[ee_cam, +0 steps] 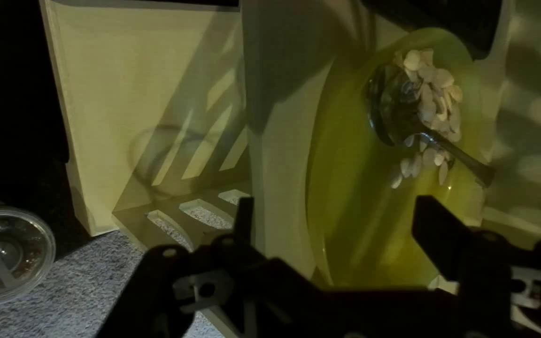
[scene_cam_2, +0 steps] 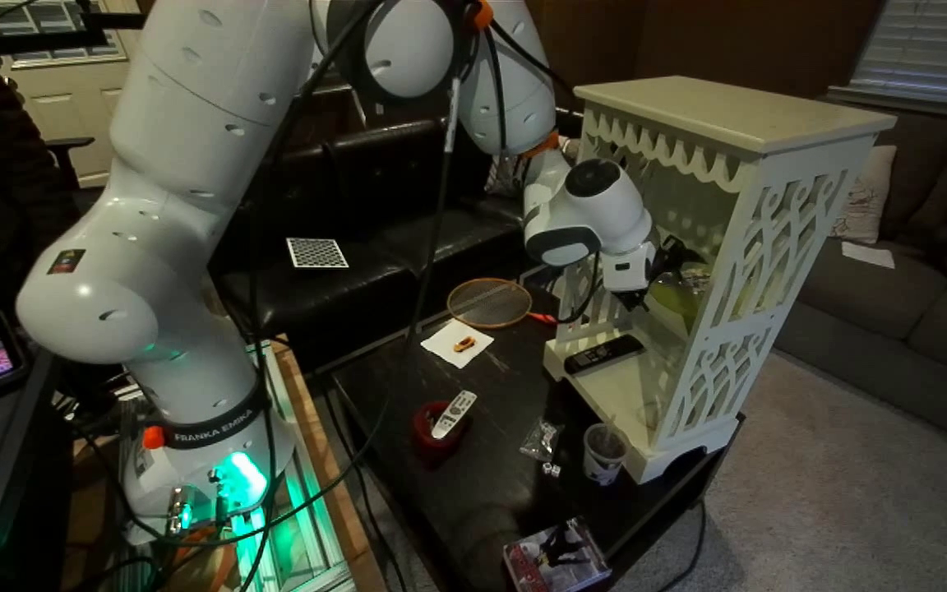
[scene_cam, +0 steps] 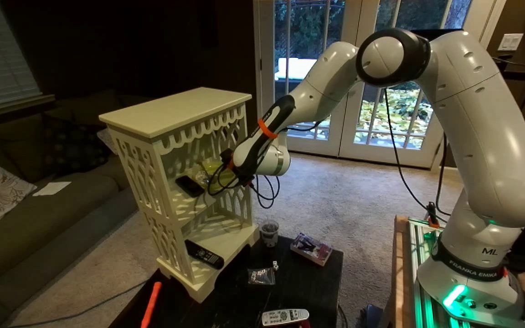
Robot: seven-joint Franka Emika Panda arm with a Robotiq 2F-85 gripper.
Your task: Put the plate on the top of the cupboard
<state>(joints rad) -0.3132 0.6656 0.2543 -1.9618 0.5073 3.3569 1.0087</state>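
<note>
Pincer jaws stand well apart, clamped on nothing, and the plate lies just ahead of them on an inside shelf of the cupboard, bearing a spoon and a heap of pale pieces; whether it touches the jaws I cannot tell. By my reckoning only the reach is done, since the flat top where the plate must go is higher than the pincer. Left, as I judge it: close on the rim, draw the plate out, raise it past the overhang, set it down and let go.
</note>
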